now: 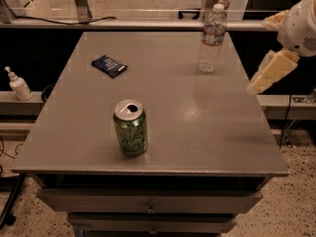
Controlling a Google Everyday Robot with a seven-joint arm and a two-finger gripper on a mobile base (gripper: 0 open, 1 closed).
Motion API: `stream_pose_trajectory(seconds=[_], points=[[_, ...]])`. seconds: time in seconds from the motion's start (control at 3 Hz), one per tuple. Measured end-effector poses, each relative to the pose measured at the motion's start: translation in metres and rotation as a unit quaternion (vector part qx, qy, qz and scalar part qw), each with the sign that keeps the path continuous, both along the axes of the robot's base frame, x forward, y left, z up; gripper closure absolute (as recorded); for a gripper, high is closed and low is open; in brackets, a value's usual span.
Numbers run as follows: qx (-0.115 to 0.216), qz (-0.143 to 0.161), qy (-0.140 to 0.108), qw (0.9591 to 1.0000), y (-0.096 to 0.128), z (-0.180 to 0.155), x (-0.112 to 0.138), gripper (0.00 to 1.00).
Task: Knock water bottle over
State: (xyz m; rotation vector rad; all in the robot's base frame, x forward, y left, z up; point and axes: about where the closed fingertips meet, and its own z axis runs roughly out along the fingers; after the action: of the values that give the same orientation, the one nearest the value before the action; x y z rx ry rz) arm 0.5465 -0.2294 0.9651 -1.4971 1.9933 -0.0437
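The water bottle (212, 37), slim clear plastic with a white cap and a white-red label band, stands upright at the far right of the grey table (197, 132). My gripper (261, 53) hangs off the table's right edge, to the right of the bottle and a little nearer the camera, apart from it. Its two cream fingers (269, 73) are spread apart and hold nothing. The arm's white wrist is at the right frame edge.
A green drink can (130, 127) stands upright near the table's front. A dark blue packet (109, 65) lies at the far left. A small white pump bottle (19, 84) stands on a ledge left of the table. A rail runs behind the table.
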Motion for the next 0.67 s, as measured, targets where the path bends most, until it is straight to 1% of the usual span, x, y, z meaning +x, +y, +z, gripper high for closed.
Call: stream_pose_trajectory(seconds=[0.33,0.67], points=[[0.055,-0.013,-0.024,0.9981,-0.005,-0.002,0.051,0.00],[0.108,-0.022,-0.035,0.9932,-0.001,-0.005,0.101,0.00]])
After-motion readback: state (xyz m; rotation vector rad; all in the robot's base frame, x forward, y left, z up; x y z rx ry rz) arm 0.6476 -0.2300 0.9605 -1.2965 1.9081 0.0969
